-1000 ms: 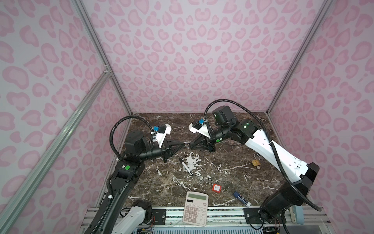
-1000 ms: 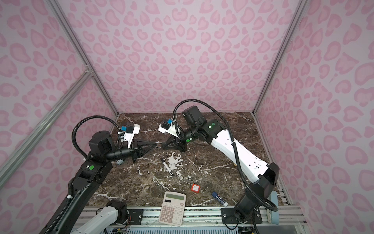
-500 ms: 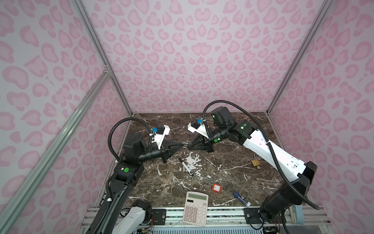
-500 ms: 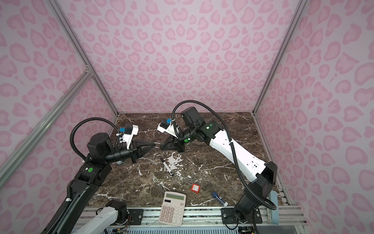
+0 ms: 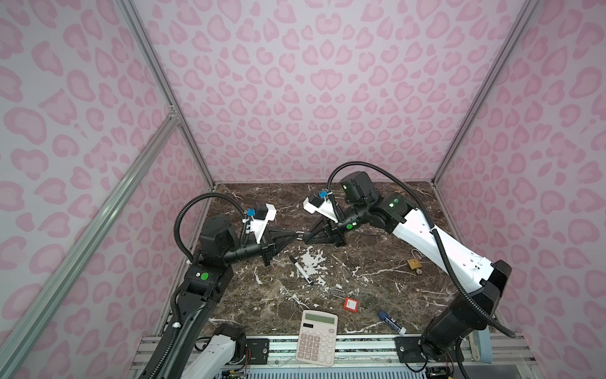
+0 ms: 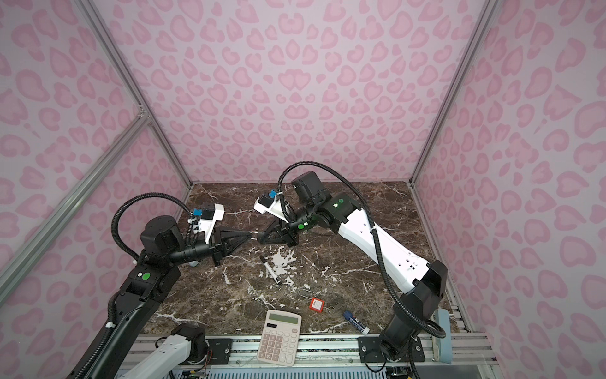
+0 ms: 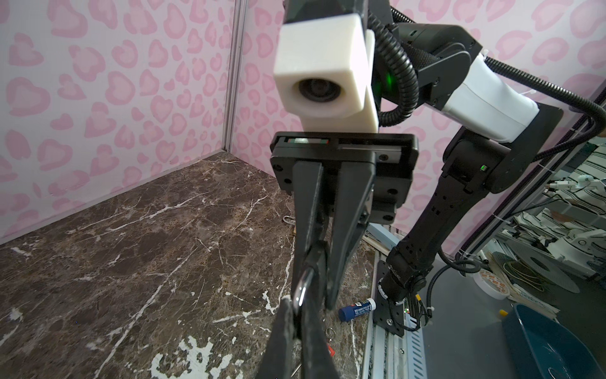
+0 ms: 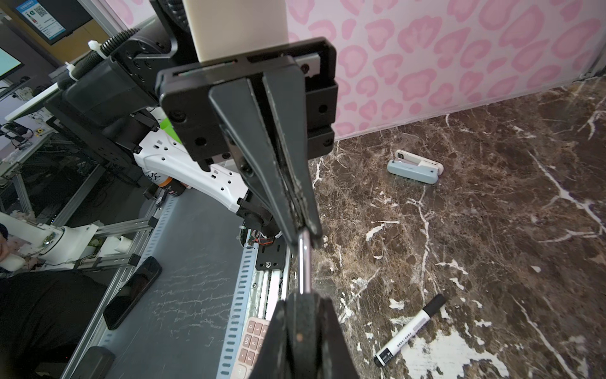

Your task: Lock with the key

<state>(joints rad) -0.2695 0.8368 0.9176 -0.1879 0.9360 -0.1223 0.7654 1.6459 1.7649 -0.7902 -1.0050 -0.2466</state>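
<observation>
Key clamped midair, red padlock label illegible, marker print blurred

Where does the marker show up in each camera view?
Both top views: marker lies near the centre, against the white patch.
Left wrist: not visible.
Right wrist: marker lies beside that same patch.
Shared landmark: the metal piece pinched in mid-air, seen in all four views.

Small silver key, held aloft
</observation>
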